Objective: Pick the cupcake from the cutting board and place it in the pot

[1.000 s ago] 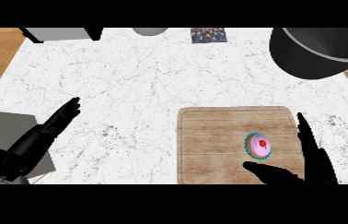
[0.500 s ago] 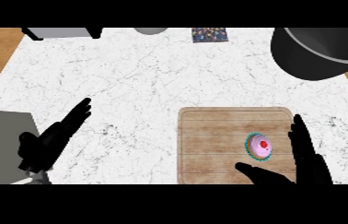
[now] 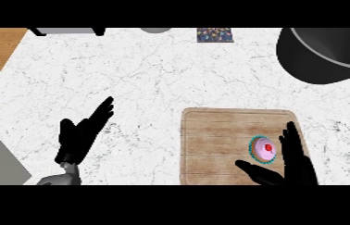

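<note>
A: Right hand (image 3: 298, 172), state?

B: Spread, holding nothing. Fingers (image 3: 294, 140) straight, thumb set apart toward the view's left.

A: Cupcake, relative to it?

B: Cupcake (image 3: 264, 149) stands on the right half of the cutting board (image 3: 209, 140), in the gap between that thumb and the fingers. The fingers are just beside its right edge; whether they touch cannot be told from this view. The thumb is near its lower left, apart.

A: Step in hand?

B: Judged: approach to the pick. Grasp not yet made, cupcake not lifted.

A: Next move calls for?

B: Bringing thumb and fingers in round the wrapper, low on its sides to spare the frosting. Then a lift and a carry up the view and slightly right to the pot (image 3: 320, 53). It sits at the upper right of the table (image 3: 150, 80), well apart from the board.

A: Left hand?

B: Left hand (image 3: 80, 135) open with straight fingers, over the table at the view's left, moving toward the view's right. No part in this step, by my reading.
</note>
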Robot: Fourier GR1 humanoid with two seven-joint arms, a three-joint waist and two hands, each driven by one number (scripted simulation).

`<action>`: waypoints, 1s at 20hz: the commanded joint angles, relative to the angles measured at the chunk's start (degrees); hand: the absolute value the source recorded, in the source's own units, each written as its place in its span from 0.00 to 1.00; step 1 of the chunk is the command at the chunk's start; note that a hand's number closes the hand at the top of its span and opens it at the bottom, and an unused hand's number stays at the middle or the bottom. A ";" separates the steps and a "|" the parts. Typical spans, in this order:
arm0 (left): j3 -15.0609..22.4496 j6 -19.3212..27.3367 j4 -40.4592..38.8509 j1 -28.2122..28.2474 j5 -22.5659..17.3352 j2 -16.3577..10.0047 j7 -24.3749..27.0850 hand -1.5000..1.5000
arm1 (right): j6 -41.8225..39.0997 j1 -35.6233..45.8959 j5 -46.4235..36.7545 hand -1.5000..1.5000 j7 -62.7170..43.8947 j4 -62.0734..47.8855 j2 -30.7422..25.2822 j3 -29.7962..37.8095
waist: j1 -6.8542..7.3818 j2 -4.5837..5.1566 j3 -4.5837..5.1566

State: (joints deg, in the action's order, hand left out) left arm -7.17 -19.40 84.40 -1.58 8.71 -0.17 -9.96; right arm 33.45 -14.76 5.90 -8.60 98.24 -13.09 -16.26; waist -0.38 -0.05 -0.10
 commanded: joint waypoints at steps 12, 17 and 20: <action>-0.29 1.57 -2.28 -3.04 -3.04 -2.41 -1.41 0.50 | -7.25 -0.38 3.96 1.00 21.59 -12.16 6.39 3.99 | 0.02 0.01 0.07; 1.43 2.00 -3.06 -0.47 -1.67 -1.64 1.41 0.50 | -18.80 3.59 11.07 1.00 26.83 -16.72 -5.96 17.26 | 0.12 0.06 0.01; 1.71 2.86 -3.00 -1.17 -1.05 -1.15 1.12 0.50 | -29.13 5.13 17.81 1.00 27.64 -23.04 -15.99 26.42 | -0.36 0.31 -0.32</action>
State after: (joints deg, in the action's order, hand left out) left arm -5.15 -16.62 81.86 -2.79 7.60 -1.02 -9.42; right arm 15.30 -11.03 16.15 17.61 80.23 -19.35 0.75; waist -0.51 -0.16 0.22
